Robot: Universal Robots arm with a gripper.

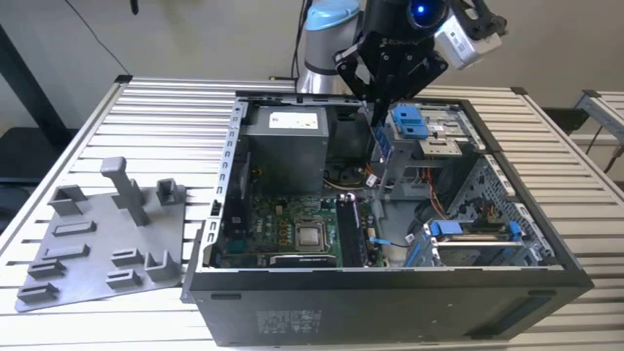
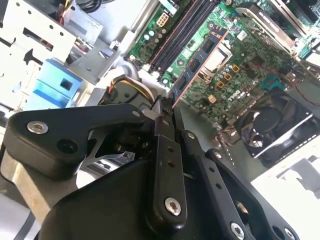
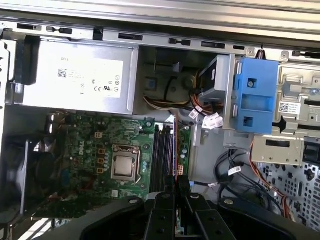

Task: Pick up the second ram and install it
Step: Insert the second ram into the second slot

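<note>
Black gripper (image 2: 165, 106) clamped on long dark blue-black flat ram stick (image 2: 200, 64), hanging edge-down to line up with black plastic slots (image 3: 161, 155) below it.

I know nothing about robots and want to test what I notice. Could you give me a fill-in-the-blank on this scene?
1. The gripper is ___ on the second ram.
2. The second ram hangs ___ the motherboard, not yet in a slot.
3. The motherboard's colour is ___.
4. The gray tray lies to the exterior view's ___ of the computer case.
Missing words: shut, above, green, left.
</note>
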